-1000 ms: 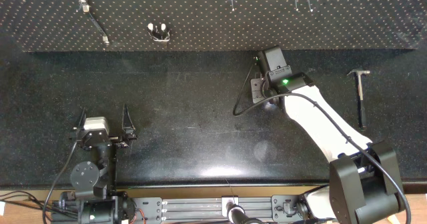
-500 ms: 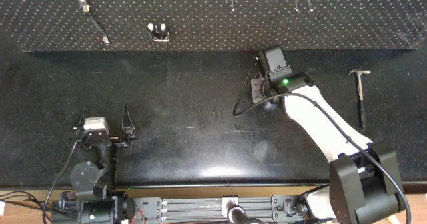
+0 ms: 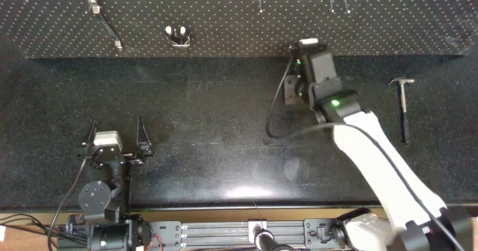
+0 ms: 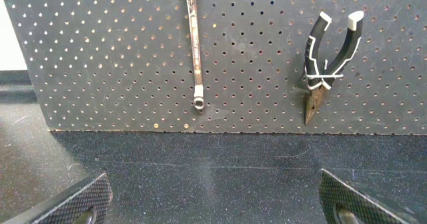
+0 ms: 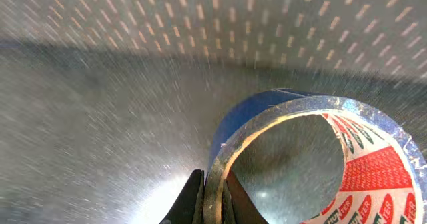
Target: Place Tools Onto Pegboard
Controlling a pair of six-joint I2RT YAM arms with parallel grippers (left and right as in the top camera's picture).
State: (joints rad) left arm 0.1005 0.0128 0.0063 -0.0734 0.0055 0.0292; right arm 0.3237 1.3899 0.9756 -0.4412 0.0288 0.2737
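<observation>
It looks like a workshop: a pegboard (image 3: 224, 16) carries a wrench (image 4: 195, 47) and pliers (image 4: 313, 91), and a hammer (image 3: 403, 109) lies on the dark surface (image 3: 202, 139).

Over the last second the right arm (image 3: 377, 161) swung up the desk (image 3: 209, 116) toward the pegboard (image 3: 224, 19), and its wrist ended nearer the board's lower edge than before. The right claw (image 5: 210, 201), pinched on the rim of the tape roll (image 5: 267, 107), carried the roll along. The arm's elbow drew back.
</observation>
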